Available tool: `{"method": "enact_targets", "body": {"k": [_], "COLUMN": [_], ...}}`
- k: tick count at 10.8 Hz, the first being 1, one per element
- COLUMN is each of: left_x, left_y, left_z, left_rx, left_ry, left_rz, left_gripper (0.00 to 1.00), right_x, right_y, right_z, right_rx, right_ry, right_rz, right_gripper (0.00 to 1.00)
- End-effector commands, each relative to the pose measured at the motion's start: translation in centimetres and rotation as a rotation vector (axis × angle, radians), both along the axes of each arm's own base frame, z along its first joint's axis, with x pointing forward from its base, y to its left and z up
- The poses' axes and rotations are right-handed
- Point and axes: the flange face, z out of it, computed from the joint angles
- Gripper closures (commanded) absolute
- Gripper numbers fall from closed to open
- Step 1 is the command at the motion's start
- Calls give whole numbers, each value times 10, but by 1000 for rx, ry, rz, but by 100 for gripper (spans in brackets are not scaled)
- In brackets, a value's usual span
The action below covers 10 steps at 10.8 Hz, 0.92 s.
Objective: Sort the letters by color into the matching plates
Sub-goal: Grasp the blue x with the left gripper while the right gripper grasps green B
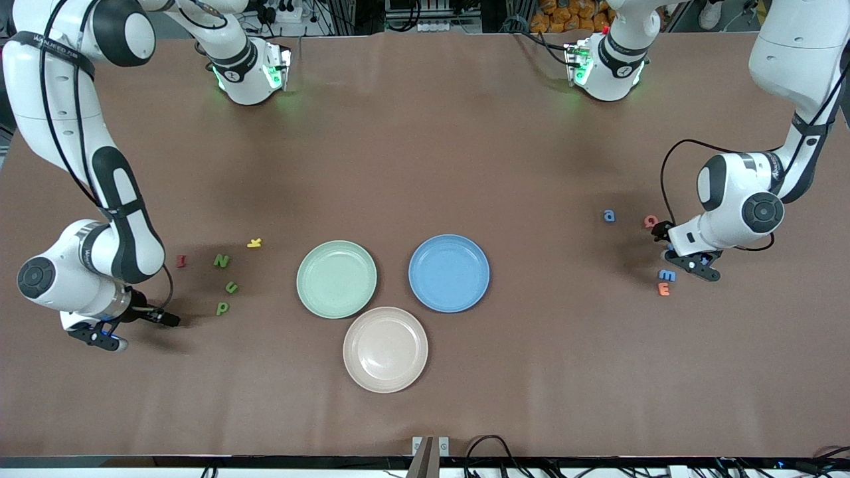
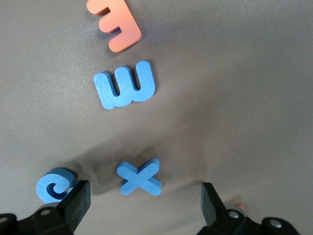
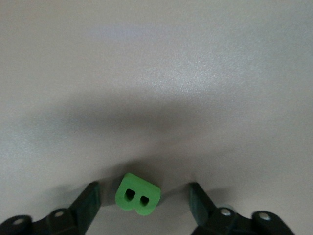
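Observation:
The green B [image 3: 138, 194] lies on the table between the fingers of my right gripper [image 3: 144, 192], which is open with a gap on each side. This gripper [image 1: 99, 335] is low at the right arm's end, near the green N [image 1: 221, 261], U [image 1: 231, 287] and P [image 1: 222, 308]. My left gripper [image 2: 145, 195] is open wide around the blue X [image 2: 140, 177]. A blue G [image 2: 53, 185] sits by one finger, and a blue M [image 2: 125, 86] lies close by. In the front view this gripper [image 1: 692, 264] is beside the blue M [image 1: 667, 275], with the blue a [image 1: 609, 216] farther off. The mint green plate [image 1: 337, 279] and the blue plate [image 1: 449, 273] stand mid-table.
A beige-pink plate [image 1: 385, 349] lies nearer the camera than the other two. A red letter [image 1: 180, 261] and a yellow one [image 1: 254, 243] lie by the green letters. An orange E [image 1: 663, 289] and a red letter [image 1: 651, 221] lie by the blue ones.

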Motion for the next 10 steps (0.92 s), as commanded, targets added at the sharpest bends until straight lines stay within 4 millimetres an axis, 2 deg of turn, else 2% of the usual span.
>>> {"method": "enact_targets", "body": {"k": [1,2,5,7,10], "left_x": [-3,-3,-3,0,16], "left_y": [4,7,6,6,3], "left_z": [4,5,5,8,25], "left_rx": [1,-13,-26,-24,-41], "left_ry": [0,-3,-7,-15,-57], "left_rz": [-18,11,41,44,68], "left_gripper": [70,100,100,100,100], "right_x": [-8,-9,-13,-14,-15], "right_y": [5,5,2,3,2], "right_z": [-3,-3,0,2,1], "right_rx": [24,25,36,40,41], "right_ry": [5,6,6,5,7], "right_rz": [0,2,-8,-7,-8], "right_gripper": [32,32,39,55,67]}}
